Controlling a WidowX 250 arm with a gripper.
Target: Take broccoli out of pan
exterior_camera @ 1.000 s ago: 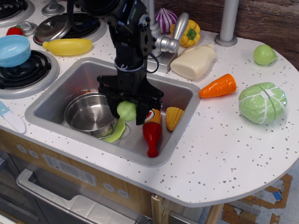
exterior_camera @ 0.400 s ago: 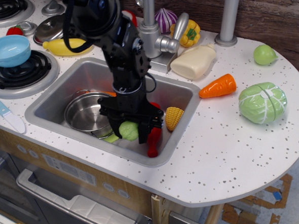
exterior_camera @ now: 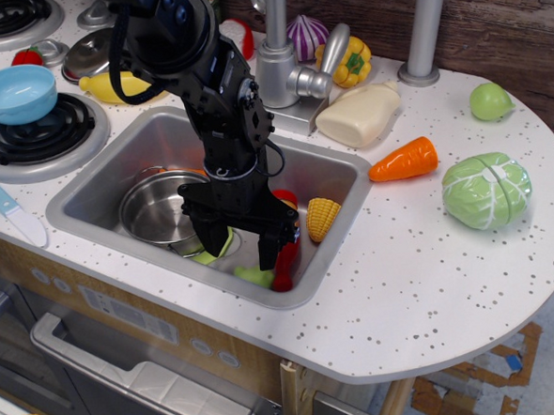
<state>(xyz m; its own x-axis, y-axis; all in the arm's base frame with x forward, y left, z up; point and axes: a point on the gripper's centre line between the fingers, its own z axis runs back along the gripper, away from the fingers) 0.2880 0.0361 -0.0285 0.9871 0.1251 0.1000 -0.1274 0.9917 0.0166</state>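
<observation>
The broccoli (exterior_camera: 252, 277), a small light-green floret, lies on the sink floor by the front wall, outside the pan and next to the red bottle. The pan (exterior_camera: 157, 211), a shiny steel pot, stands in the left part of the sink and looks empty. My gripper (exterior_camera: 243, 244) hangs low in the sink just above the broccoli and right of the pan. Its fingers (exterior_camera: 271, 250) are spread apart and nothing is between them.
In the sink (exterior_camera: 97, 186) lie a red bottle (exterior_camera: 286, 249), a corn cob (exterior_camera: 322, 217) and a lime-green flat piece (exterior_camera: 208, 256). A carrot (exterior_camera: 404, 161), a cabbage (exterior_camera: 487, 190) and a cream bottle (exterior_camera: 358, 115) lie on the counter. A blue bowl (exterior_camera: 16, 93) sits on the stove.
My gripper carried the broccoli from beside the pan down toward the sink's front, then opened. The broccoli now lies on the sink floor.
</observation>
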